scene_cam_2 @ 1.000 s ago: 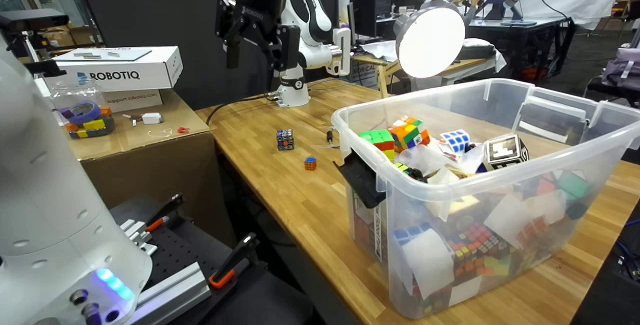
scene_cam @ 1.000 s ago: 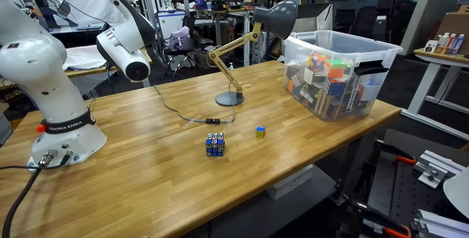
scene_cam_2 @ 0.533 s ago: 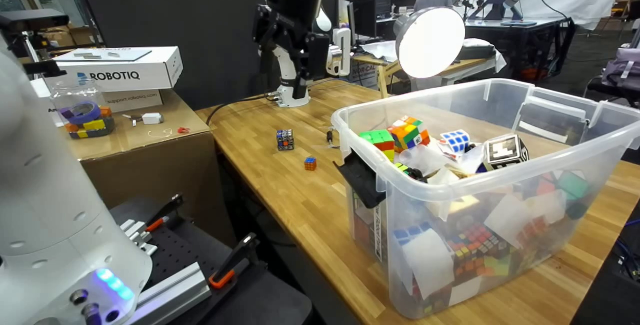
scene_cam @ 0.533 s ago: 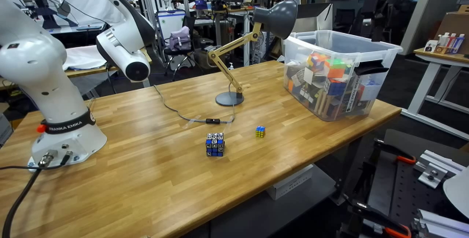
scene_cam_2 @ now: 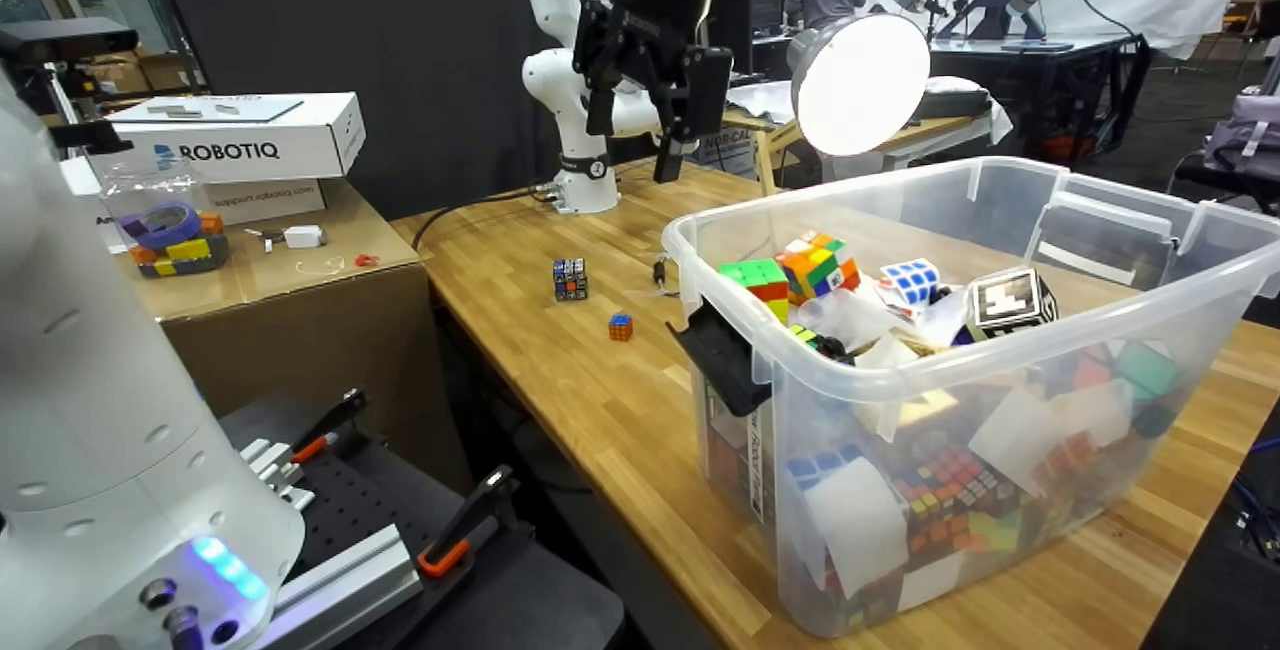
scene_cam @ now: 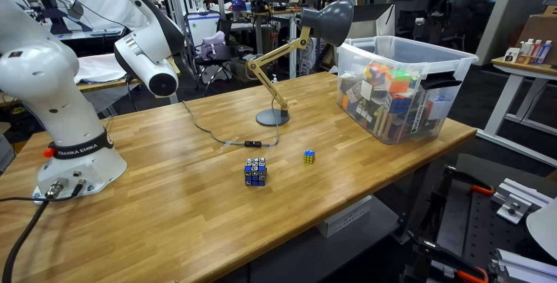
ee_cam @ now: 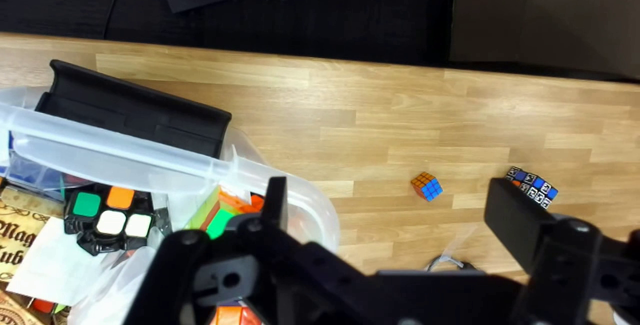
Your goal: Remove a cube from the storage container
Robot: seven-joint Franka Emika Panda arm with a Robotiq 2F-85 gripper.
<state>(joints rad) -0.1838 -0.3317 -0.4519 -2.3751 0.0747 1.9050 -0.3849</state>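
I'm watching the pincer [ee_cam: 394,211] hanging spread, holding nothing; the cube [scene_cam_2: 1010,303] is leaning inside the bin [scene_cam_2: 880,380] — a low approach could be clipping the rim [ee_cam: 125,144], and that tilt may be inviting a skewed grip.

Storage container [scene_cam_2: 960,370], 1; lamp [scene_cam: 327,21], 1; clamps [scene_cam_2: 445,559], 2; gripper [ee_cam: 386,192], 1, with 2 fingers [ee_cam: 517,222]. Loose on the desk [scene_cam_2: 600,400]: 1 larger dark cube [scene_cam_2: 571,280], 1 tiny coloured cube [scene_cam_2: 621,328], total 2. High in the storage container, 1 black-and-white cube [scene_cam_2: 1010,302]; other cubes [scene_cam_2: 814,262] there overlap, count unclear.
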